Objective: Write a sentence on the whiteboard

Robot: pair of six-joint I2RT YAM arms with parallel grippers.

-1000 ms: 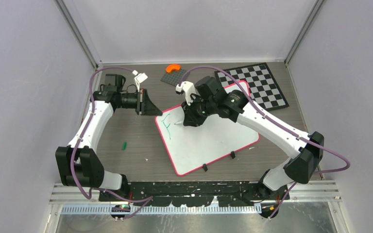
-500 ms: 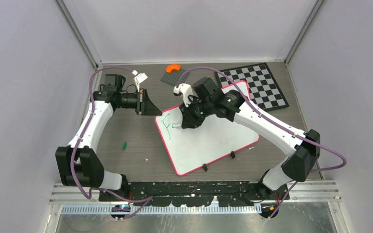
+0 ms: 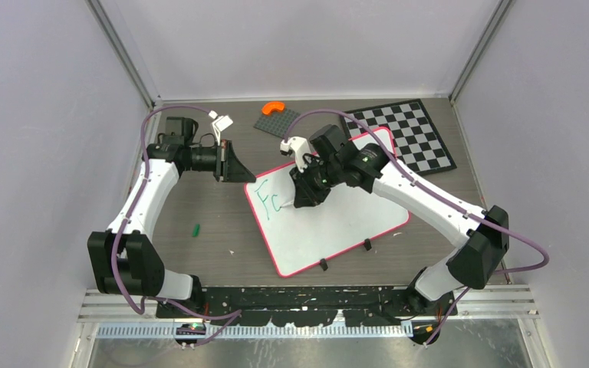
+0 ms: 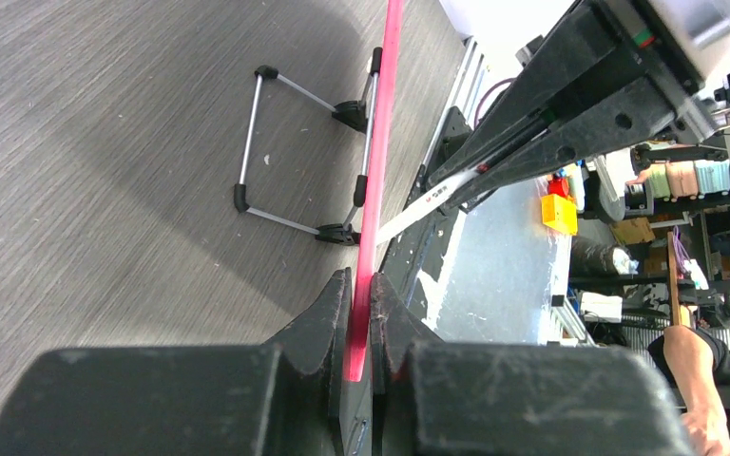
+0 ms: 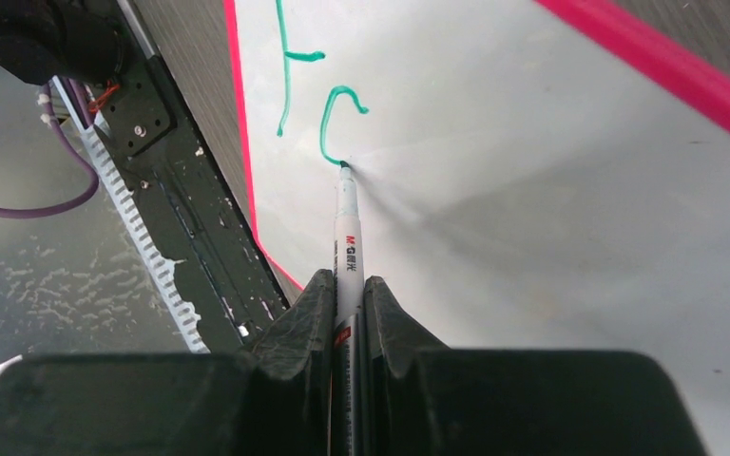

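The whiteboard point(image 3: 345, 218) lies mid-table, white with a red-pink rim and two black clips at its near edge. My left gripper point(image 3: 238, 170) is shut on its far-left corner; the wrist view shows the rim point(image 4: 371, 180) edge-on between the jaws of my left gripper point(image 4: 361, 285). My right gripper point(image 3: 304, 195) is shut on a white marker point(image 5: 348, 242) whose green tip touches the board point(image 5: 551, 180). Of the sentence point(image 3: 267, 201), only a green "F" and a curved stroke beside it show; the same strokes appear in the right wrist view point(image 5: 318, 85).
A black-and-white chessboard point(image 3: 410, 132) lies at the back right, partly under the whiteboard's far corner. A dark grey plate point(image 3: 274, 119) with an orange curved piece point(image 3: 274, 108) sits at the back. A small green cap point(image 3: 196, 228) lies on the table left of the board.
The right gripper drew a curved green stroke next to the "F" and moved slightly nearer. The left arm kept its grip and did not move.
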